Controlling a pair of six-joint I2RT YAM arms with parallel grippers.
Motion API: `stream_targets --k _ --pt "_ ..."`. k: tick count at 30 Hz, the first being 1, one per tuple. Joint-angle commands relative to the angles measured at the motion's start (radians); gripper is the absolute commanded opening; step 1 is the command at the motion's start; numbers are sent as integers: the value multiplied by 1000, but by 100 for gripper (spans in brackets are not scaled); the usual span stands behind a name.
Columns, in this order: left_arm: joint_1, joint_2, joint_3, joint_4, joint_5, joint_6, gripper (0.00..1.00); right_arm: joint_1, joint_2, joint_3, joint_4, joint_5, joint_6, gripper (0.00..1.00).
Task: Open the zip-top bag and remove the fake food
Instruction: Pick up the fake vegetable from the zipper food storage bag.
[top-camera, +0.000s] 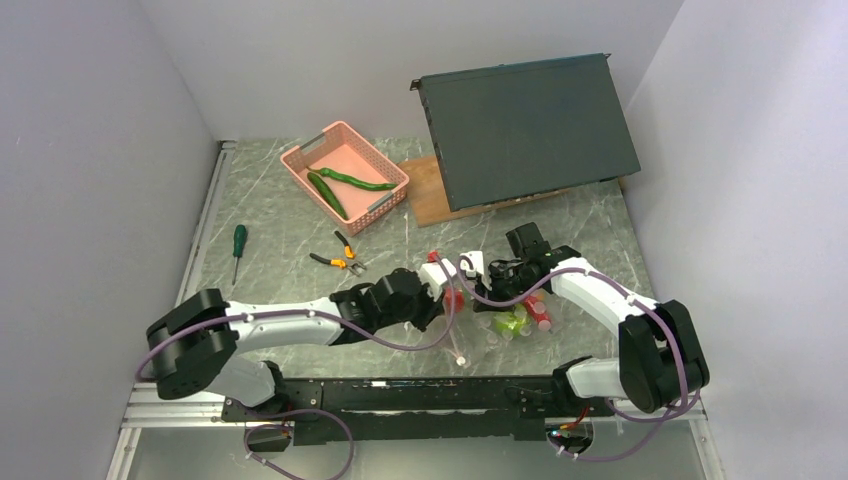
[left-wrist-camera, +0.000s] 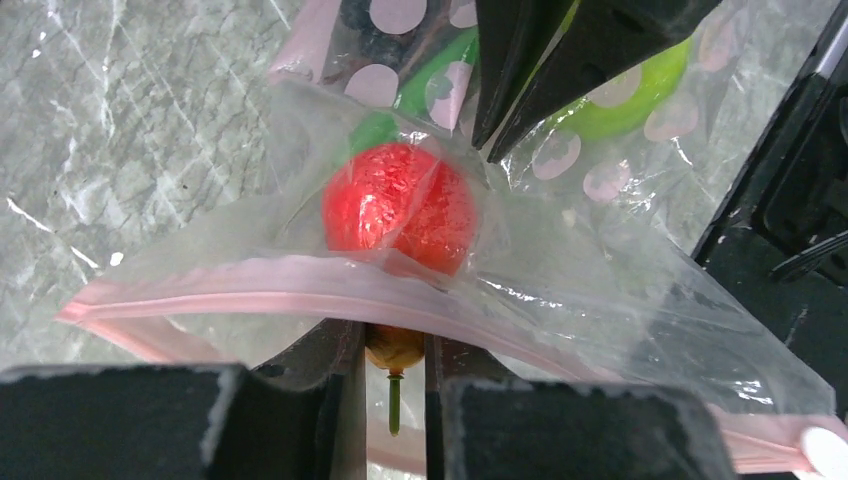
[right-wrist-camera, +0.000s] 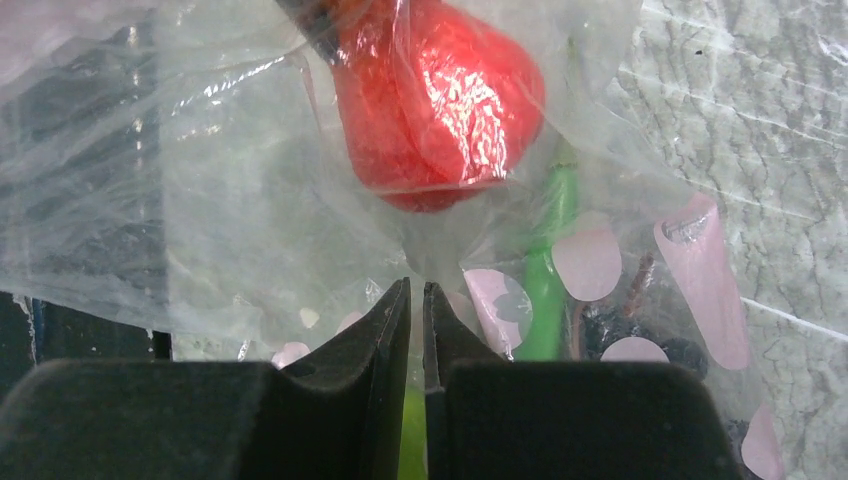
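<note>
Surface: a grey-green marbled table is sitting between plain white walls.
Zip-top bag: the zip-top bag is lying crumpled between the two grippers, just beyond the arm bases. Its pink zip strip is facing the left wrist.
Left gripper: the left gripper is sitting right at the bag's zip strip, jaws only narrowly apart. I cannot tell whether they are pinching the strip.
Right gripper: the right gripper is pinching the bag's clear film behind the strip, jaws pressing almost together on it.
Fake food: a red piece is bulging just inside the bag's strip. A green apple and a dark piece are lying deeper in the bag.
Handling: the bag is looking thin, limp and slippery, so each lip of the stiffer strip is probably offering the surest hold. The pieces are looking light and hard.
Beyond the bag: orange-handled pliers and a screwdriver are lying to the bag's left. Farther off, a pink basket is holding a cucumber and a green pepper.
</note>
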Motion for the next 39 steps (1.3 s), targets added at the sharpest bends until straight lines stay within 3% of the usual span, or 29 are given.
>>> stream_targets --k 1,12,23,39 --pt "24 -81 -36 -7 48 -107 0 2 -30 18 -7 -34 -24 12" --pt "155 -165 -119 10 247 -329 0 3 -39 15 -7 -30 -26 12" --pt "189 -280 -179 -74 306 -328 0 2 -45 14 -8 -27 -30 12" --pt "235 -538 -240 -304 285 -280 0 2 -59 17 -11 -28 -29 12"
